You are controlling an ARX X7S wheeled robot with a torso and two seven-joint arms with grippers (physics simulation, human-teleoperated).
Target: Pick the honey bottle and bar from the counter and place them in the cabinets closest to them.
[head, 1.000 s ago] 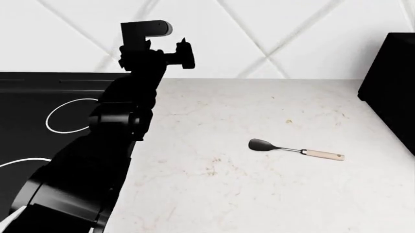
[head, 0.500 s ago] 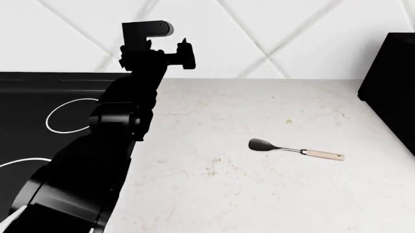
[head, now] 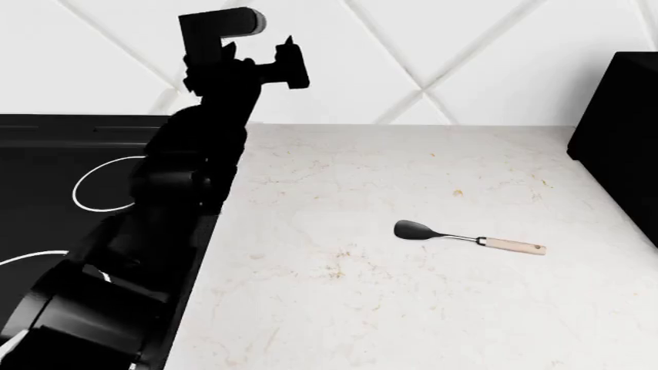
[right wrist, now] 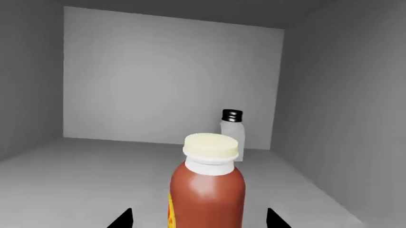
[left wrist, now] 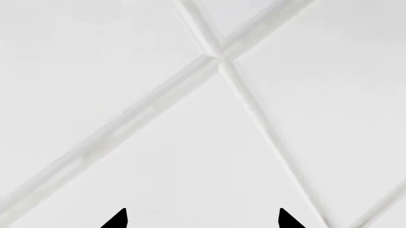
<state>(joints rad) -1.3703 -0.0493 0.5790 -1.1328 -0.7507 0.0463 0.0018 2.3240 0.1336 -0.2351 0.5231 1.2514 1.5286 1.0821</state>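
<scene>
**Honey bottle inside cabinet, right arm on it**

Right wrist cam: the honey bottle (right wrist: 207,190) stands upright on the grey floor of a cabinet (right wrist: 171,76), cream cap up, sitting between the two fingertips of the right gripper (right wrist: 198,219). Only the tips show at the frame edge and they sit clear of the bottle's sides, so I can't tell whether the fingers are pinching it or just flanking it. Behind the bottle, near the cabinet's back corner, there's a small pale shaker (right wrist: 232,128) with a black cap, well apart from the bottle.

Left wrist cam: nothing but white diagonal wall tile (left wrist: 209,57) — the left gripper (left wrist: 201,219) has its two fingertips spread apart with nothing between them.

Head cam: left arm (head: 196,177) raised over the counter's edge by the stovetop (head: 62,162), gripper end up against the tiled wall. On the counter (head: 411,308) I see only a black-headed spatula (head: 468,238) with a beige handle, lying flat, plus a dark box-like object (head: 622,139) at the right edge. The bar isn't visible in any view. Right arm isn't in the head view.
</scene>
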